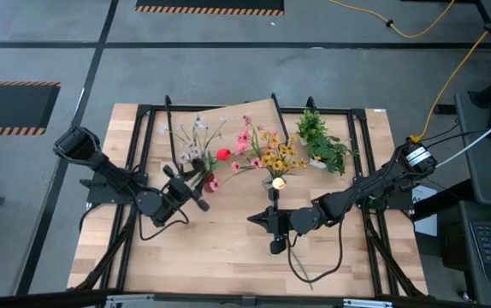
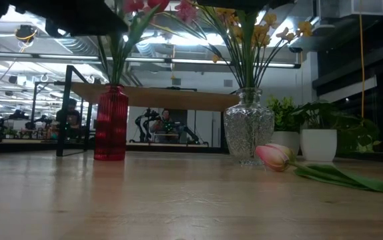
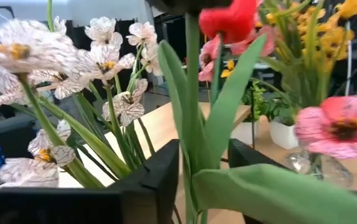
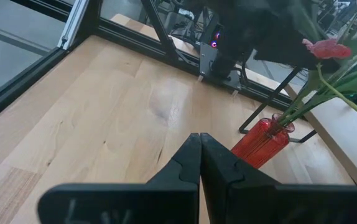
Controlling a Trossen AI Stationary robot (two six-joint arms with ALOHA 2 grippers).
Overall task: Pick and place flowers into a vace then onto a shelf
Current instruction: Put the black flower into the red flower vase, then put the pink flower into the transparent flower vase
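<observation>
A red ribbed vase (image 2: 111,123) stands on the table and holds white and pink flowers (image 3: 110,62); it also shows in the right wrist view (image 4: 262,140). My left gripper (image 1: 196,181) is beside it, partly open around a red tulip (image 1: 222,154). A clear glass vase (image 2: 248,127) holds yellow and pink flowers (image 1: 271,156). A pink tulip (image 2: 275,157) lies on the table in front of the glass vase, its stem (image 2: 338,177) flat on the wood. My right gripper (image 1: 254,221) is shut and empty, well above the table near the glass vase. The shelf (image 2: 158,99) stands behind the vases. My left gripper (image 3: 203,152) has the red tulip's green stem (image 3: 192,134), with a long leaf (image 3: 225,118), between its two fingers (image 3: 160,177), well below the head (image 3: 228,18). The fingers lie across the stem. The stem stands about upright among the red vase's flowers; its lower end is hidden.
A bushy green plant in a white pot (image 2: 318,143) stands at the table's far right (image 1: 322,141). Black frame rails (image 1: 143,154) run along the table's sides. Bare wood (image 1: 220,257) lies at the near side.
</observation>
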